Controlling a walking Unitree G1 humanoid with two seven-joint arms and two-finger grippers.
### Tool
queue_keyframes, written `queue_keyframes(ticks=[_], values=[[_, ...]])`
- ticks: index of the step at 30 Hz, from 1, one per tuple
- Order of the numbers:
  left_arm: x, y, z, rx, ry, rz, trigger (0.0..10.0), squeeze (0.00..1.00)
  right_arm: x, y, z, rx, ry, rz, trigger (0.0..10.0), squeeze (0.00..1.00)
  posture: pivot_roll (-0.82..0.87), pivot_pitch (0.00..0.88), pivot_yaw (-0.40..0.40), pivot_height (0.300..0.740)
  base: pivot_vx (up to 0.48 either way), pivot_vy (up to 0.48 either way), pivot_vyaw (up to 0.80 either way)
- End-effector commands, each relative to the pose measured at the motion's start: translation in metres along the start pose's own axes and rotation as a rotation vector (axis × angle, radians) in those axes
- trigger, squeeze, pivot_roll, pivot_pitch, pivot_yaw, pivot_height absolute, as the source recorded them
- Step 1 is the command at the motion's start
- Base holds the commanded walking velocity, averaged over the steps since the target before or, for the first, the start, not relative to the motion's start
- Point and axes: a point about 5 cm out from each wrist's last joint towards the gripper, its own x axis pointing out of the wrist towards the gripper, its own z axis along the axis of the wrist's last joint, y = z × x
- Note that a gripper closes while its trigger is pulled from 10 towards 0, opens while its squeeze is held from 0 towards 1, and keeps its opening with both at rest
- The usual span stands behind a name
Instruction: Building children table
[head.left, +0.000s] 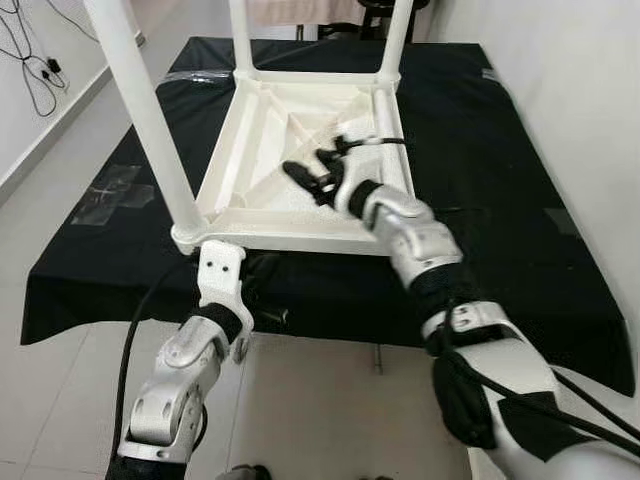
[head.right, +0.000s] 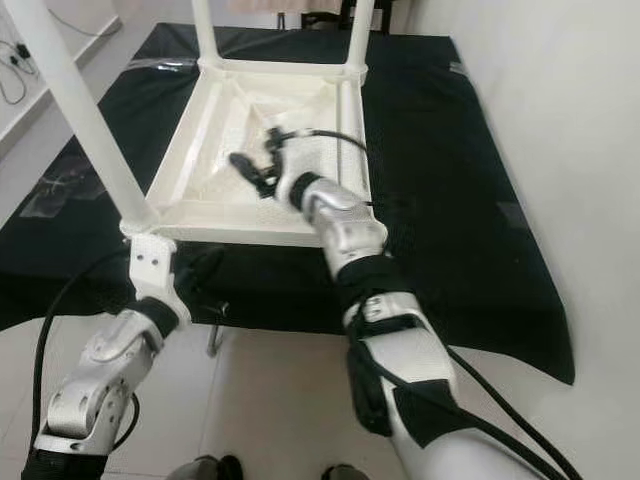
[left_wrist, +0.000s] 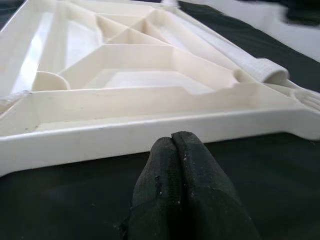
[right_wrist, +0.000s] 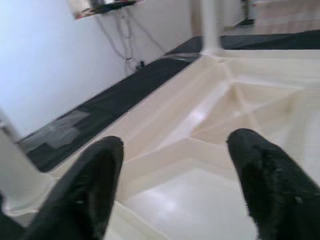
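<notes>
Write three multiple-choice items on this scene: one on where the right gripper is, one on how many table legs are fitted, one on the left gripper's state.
1. The right gripper is
A. over the upturned tabletop
B. on the floor
C. clamped on a leg

2. Upright legs on the tabletop:
A. one
B. three
C. four

3. The left gripper is
A. wide open
B. shut
C. holding a leg

Answers: 1 A, its fingers hang apart above the ribbed underside. 2 B, legs stand at the near left corner and both far corners; the near right corner is bare. 3 B, its fingertips press together before the tabletop's edge.
</notes>
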Motion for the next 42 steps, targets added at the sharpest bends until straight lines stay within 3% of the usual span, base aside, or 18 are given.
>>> queue_keyframes(ticks=[1, 2, 3, 4, 5, 6, 7, 8, 10, 13, 15, 20, 22, 23, 25, 26, 32, 42], values=[[0.000, 0.002, -0.004, -0.007, 0.037, 0.022, 10.0, 0.00, -0.008, -0.010, -0.010, 0.041, 0.020, -0.051, 10.0, 1.00, 0.01, 0.148, -0.031, 0.740, 0.000, 0.000, 0.00], [0.000, 0.001, -0.003, -0.004, 0.037, 0.007, 10.0, 0.00, -0.016, -0.020, -0.010, 0.042, 0.007, -0.115, 10.0, 1.00, 0.01, 0.145, -0.026, 0.740, 0.000, 0.000, 0.00], [0.000, 0.001, -0.003, -0.004, 0.037, 0.007, 10.0, 0.00, -0.016, -0.020, -0.010, 0.042, 0.007, -0.115, 10.0, 1.00, 0.01, 0.145, -0.026, 0.740, 0.000, 0.000, 0.00], [0.000, 0.000, -0.002, 0.000, 0.036, -0.007, 10.0, 0.00, -0.020, -0.026, -0.010, 0.043, -0.003, -0.155, 10.0, 0.50, 0.01, 0.144, -0.024, 0.740, 0.000, 0.000, 0.00], [0.000, -0.001, -0.001, -0.009, 0.031, -0.021, 10.0, 0.00, -0.026, -0.035, -0.005, -0.023, -0.054, -0.261, 10.0, 0.50, 0.00, 0.143, -0.023, 0.740, 0.000, 0.000, 0.00], [0.000, -0.001, -0.001, -0.009, 0.031, -0.021, 10.0, 0.00, -0.026, -0.035, -0.005, -0.023, -0.054, -0.261, 10.0, 0.50, 0.00, 0.143, -0.023, 0.740, 0.000, 0.000, 0.00], [0.001, -0.001, 0.001, -0.044, 0.010, -0.027, 10.0, 0.00, -0.035, -0.044, 0.001, -0.104, -0.145, -0.409, 10.0, 0.00, 0.00, 0.140, -0.017, 0.740, 0.000, 0.000, 0.00], [0.001, -0.001, 0.001, -0.044, 0.010, -0.027, 10.0, 0.00, -0.035, -0.044, 0.001, -0.104, -0.145, -0.409, 10.0, 0.00, 0.00, 0.140, -0.017, 0.740, 0.000, 0.000, 0.00], [0.003, 0.001, 0.004, -0.126, -0.010, -0.003, 10.0, 0.00, -0.041, -0.046, -0.001, -0.061, -0.163, -0.427, 10.0, 0.00, 0.00, 0.138, -0.013, 0.740, 0.000, 0.000, 0.00], [0.007, 0.008, 0.008, -0.318, -0.055, 0.092, 10.0, 0.00, -0.047, -0.034, -0.008, 0.066, -0.158, -0.314, 10.0, 0.00, 0.00, 0.136, -0.009, 0.740, 0.000, 0.000, 0.00], [0.008, 0.011, 0.009, -0.374, -0.049, 0.123, 10.0, 0.00, -0.051, -0.020, -0.009, 0.108, -0.200, -0.220, 10.0, 0.00, 0.00, 0.131, -0.009, 0.740, 0.000, 0.000, 0.00], [0.008, 0.007, 0.011, -0.413, -0.042, 0.077, 10.0, 0.00, -0.052, -0.010, -0.016, 0.107, -0.177, -0.213, 10.0, 0.00, 0.00, 0.127, -0.010, 0.740, 0.000, 0.000, 0.00], [0.008, 0.008, 0.012, -0.397, -0.046, 0.077, 10.0, 0.00, -0.052, -0.009, -0.018, 0.103, -0.170, -0.217, 10.0, 0.00, 0.00, 0.122, -0.011, 0.740, 0.000, 0.000, 0.00], [0.008, 0.010, 0.012, -0.346, -0.050, 0.088, 10.0, 0.00, -0.052, -0.008, -0.019, 0.101, -0.167, -0.221, 10.0, 0.00, 0.01, 0.120, -0.012, 0.740, 0.000, 0.000, 0.00], [0.008, 0.010, 0.012, -0.346, -0.050, 0.088, 10.0, 0.00, -0.052, -0.008, -0.019, 0.101, -0.167, -0.221, 10.0, 0.00, 0.01, 0.120, -0.012, 0.740, 0.000, 0.000, 0.00], [0.008, 0.014, 0.011, -0.240, -0.041, 0.110, 10.0, 0.00, -0.054, -0.008, -0.019, 0.101, -0.168, -0.217, 10.0, 0.00, 0.00, 0.117, -0.013, 0.740, 0.000, 0.000, -0.79], [0.007, 0.019, 0.008, -0.108, -0.019, 0.140, 10.0, 0.00, -0.059, -0.008, -0.017, 0.077, -0.168, -0.217, 10.0, 0.00, 0.00, 0.108, -0.011, 0.740, 0.000, 0.000, -0.13], [0.004, 0.018, 0.007, -0.041, -0.006, 0.101, 10.0, 0.00, -0.064, -0.001, -0.026, 0.041, -0.150, -0.202, 10.0, 0.00, 0.01, 0.107, -0.010, 0.740, 0.000, 0.000, 0.00]])
